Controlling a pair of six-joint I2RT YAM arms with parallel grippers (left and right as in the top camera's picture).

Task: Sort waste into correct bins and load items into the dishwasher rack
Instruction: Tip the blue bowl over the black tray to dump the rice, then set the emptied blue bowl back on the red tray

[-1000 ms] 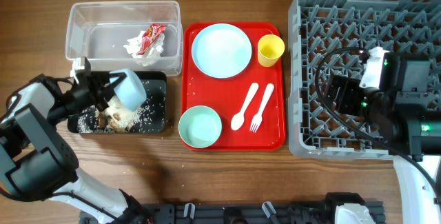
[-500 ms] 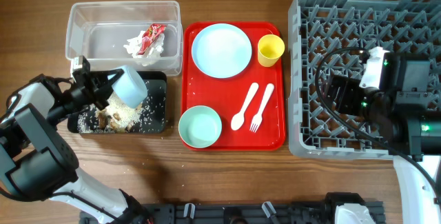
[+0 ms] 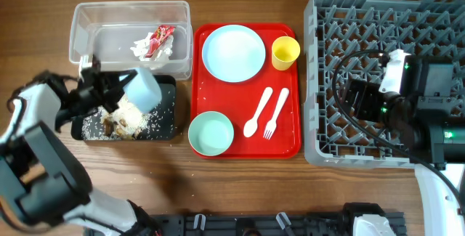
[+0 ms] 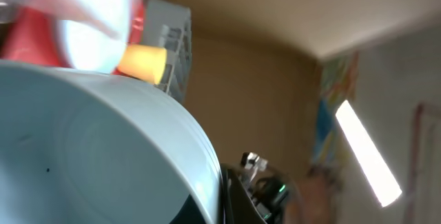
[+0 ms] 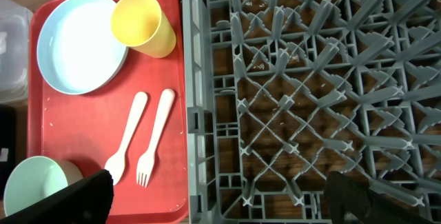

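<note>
My left gripper (image 3: 110, 92) is shut on the rim of a pale blue bowl (image 3: 145, 87), tipped on its side over the black tray (image 3: 166, 120), where food scraps (image 3: 131, 122) lie. That bowl (image 4: 83, 148) fills the lower left of the left wrist view. A red wrapper (image 3: 159, 38) and a white napkin (image 3: 141, 49) lie in the clear tub (image 3: 80, 33). The red tray (image 3: 290, 143) carries a plate (image 3: 233, 53), a yellow cup (image 3: 285, 52), a second bowl (image 3: 211, 133), a spoon (image 3: 258, 112) and a fork (image 3: 275, 112). My right gripper (image 5: 224, 200) hangs open over the grey rack (image 5: 310, 79), holding nothing.
Loose rice grains dot the black tray. The rack (image 3: 436, 18) takes up the right side, and the red tray sits between it and the two bins.
The held bowl has shifted slightly right and away over the black tray, and the left arm has swung with it. The right arm has not moved.
</note>
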